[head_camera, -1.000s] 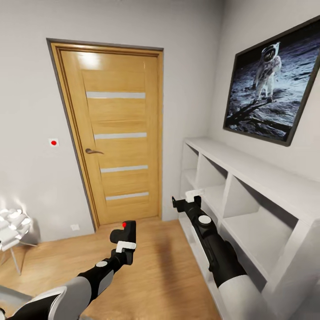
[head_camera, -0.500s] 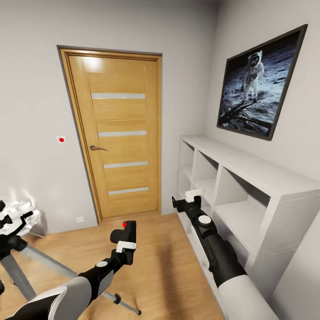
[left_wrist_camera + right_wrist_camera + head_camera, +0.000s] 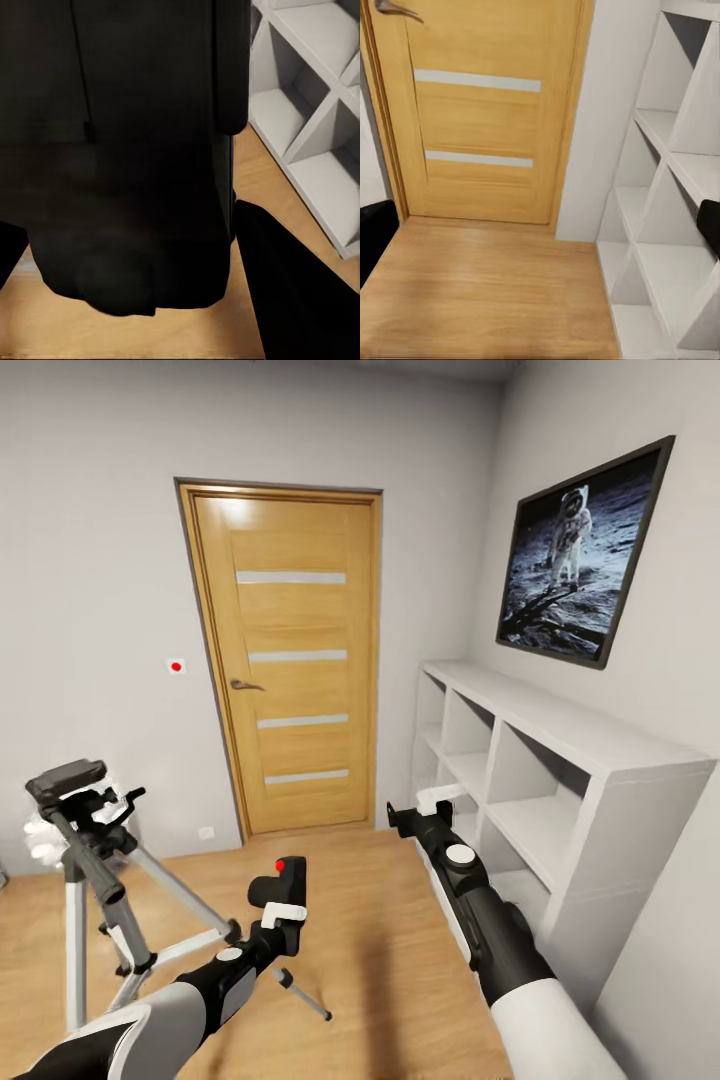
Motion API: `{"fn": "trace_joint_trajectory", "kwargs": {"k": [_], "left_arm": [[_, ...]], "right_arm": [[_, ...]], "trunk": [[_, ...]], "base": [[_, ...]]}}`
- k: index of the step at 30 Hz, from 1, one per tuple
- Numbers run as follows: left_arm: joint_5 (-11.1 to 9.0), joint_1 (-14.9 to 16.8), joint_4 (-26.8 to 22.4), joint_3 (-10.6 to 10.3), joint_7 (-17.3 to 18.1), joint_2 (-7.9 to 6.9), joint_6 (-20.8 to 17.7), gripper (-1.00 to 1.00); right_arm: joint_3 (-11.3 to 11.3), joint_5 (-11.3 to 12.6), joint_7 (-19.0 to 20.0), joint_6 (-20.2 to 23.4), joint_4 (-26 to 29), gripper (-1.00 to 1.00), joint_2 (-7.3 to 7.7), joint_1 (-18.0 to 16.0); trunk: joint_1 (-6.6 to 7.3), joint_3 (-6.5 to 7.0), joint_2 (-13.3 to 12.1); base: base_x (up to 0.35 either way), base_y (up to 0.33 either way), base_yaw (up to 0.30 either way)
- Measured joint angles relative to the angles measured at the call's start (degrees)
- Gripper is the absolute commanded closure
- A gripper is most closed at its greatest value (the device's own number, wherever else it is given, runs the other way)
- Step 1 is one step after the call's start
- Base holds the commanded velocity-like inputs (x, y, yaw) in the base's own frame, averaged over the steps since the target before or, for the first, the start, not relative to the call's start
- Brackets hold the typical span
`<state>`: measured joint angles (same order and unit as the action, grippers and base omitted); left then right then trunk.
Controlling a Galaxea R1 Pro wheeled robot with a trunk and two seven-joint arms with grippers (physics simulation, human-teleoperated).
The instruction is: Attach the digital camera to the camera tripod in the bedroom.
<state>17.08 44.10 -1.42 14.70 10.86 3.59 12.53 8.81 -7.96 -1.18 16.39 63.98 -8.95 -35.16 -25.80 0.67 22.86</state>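
Note:
The digital camera (image 3: 281,880), a small black box with a red button on top, sits in my left gripper (image 3: 283,908), which is shut on it low in the head view. Seen from the left wrist, the camera's dark body (image 3: 127,150) hangs close in front, with a black finger (image 3: 300,300) on each side of it. The camera tripod (image 3: 95,870) stands on the wood floor to the left of the camera, silver legs spread, its black head (image 3: 65,780) bare on top. My right gripper (image 3: 400,821) is open and holds nothing, near the white shelves; its fingers (image 3: 375,240) stand wide apart.
An oak door (image 3: 295,660) with frosted strips is shut straight ahead. White cube shelves (image 3: 560,750) run along the right wall under a framed astronaut picture (image 3: 585,555). A white ball-shaped lamp (image 3: 42,842) stands behind the tripod. Bare plank floor (image 3: 370,920) lies between the arms.
The head view has swung to the left, so door and shelves shifted right and the whole tripod has come into view. Both arms keep their pose, the camera still held.

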Motion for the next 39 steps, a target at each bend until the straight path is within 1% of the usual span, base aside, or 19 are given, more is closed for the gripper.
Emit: {"fn": "trace_joint_trajectory", "kwargs": {"k": [8, 13, 19, 28, 34, 39], "left_arm": [[0.0, 0.0, 0.0, 0.0, 0.0, 0.00, 0.0, 1.00], [0.0, 0.0, 0.0, 0.0, 0.0, 0.00, 0.0, 1.00], [0.0, 0.0, 0.0, 0.0, 0.0, 0.01, 0.0, 1.00], [-0.1, 0.0, 0.3, 0.0, 0.0, 0.01, 0.0, 1.00], [-0.1, 0.0, 0.3, 0.0, 0.0, 0.00, 0.0, 1.00], [-0.1, 0.0, 0.4, 0.0, 0.0, -0.06, 0.0, 1.00]], "right_arm": [[0.0, 0.0, 0.0, 0.0, 0.0, -1.00, -0.03, 0.0], [0.0, 0.0, 0.0, 0.0, 0.0, -1.00, -0.03, 0.0], [0.0, 0.0, 0.1, 0.0, 0.0, -1.00, 0.03, 0.0], [0.0, 0.0, 0.1, 0.0, 0.0, -1.00, 0.03, 0.0], [0.0, 0.0, 0.0, 0.0, 0.0, -1.00, -0.02, 0.0], [0.0, 0.0, 0.0, 0.0, 0.0, -1.00, -0.02, 0.0]], "trunk": [[0.01, 0.00, 0.0], [0.03, 0.00, 0.0], [0.02, 0.00, 0.0], [0.00, 0.00, 0.0], [0.00, 0.00, 0.0], [0.01, 0.00, 0.0]], "base": [[-0.332, -0.007, 0.282], [-0.125, -0.008, 0.269], [-0.128, -0.001, 0.084], [-0.325, 0.000, 0.029], [-0.348, 0.000, 0.218], [-0.266, 0.099, 0.279]]}}
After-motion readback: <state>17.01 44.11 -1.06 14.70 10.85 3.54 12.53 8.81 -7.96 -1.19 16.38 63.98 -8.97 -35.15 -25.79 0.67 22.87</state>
